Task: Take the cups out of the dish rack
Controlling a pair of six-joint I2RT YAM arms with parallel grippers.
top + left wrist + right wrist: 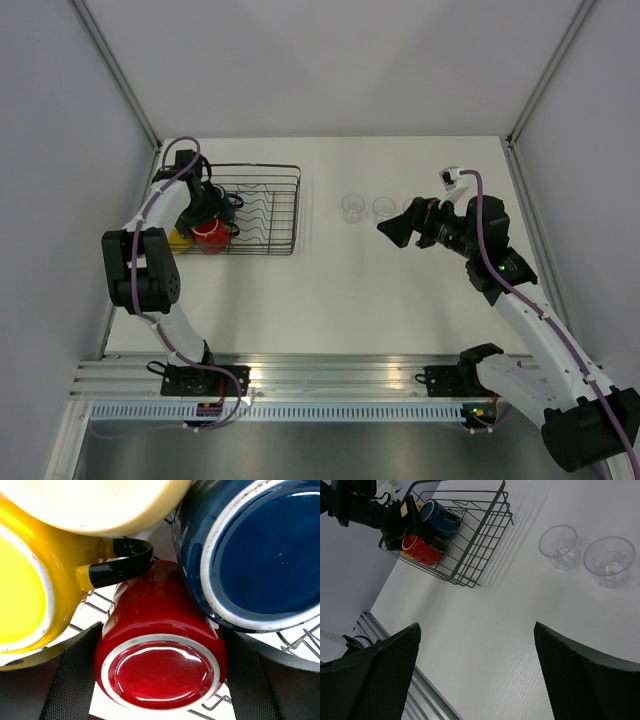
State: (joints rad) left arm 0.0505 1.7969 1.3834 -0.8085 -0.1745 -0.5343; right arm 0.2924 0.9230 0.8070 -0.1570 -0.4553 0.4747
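Down at the left end of the dish rack (285, 215), the red mug (160, 675) is sat base-up and packed in tight. The blue mug (260, 555) is touching it on one side, the bright yellow mug (30, 590) is just beside it on the other, and the pale yellow mug (100, 505) is crowded in just beyond. The left gripper (161, 635) looks clamped on the red mug, with black fingers (75, 680) snug against both sides. So this reads as the grab-and-lift step, with all four mugs yet to be taken out.

Worth noting for the lift: the black handle (120, 562) of the bright yellow mug is laid right against the red mug's wall. The mug is probably best pulled straight up along its own axis, slowly and with no twist. Otherwise the handle could get snagged and the neighbours dragged along. A firm squeeze is likely needed too, since glazed ceramic is slippery and only the curved sides are held. The rack wires should be fully cleared before any sideways move is made.

Further out, two clear tumblers (559, 546) (609, 560) are stood upright on the table (330, 300), well apart from the rack. The right gripper (476, 626) is hung above bare table near them, spread wide with nothing held. A third tumbler can just be made out.
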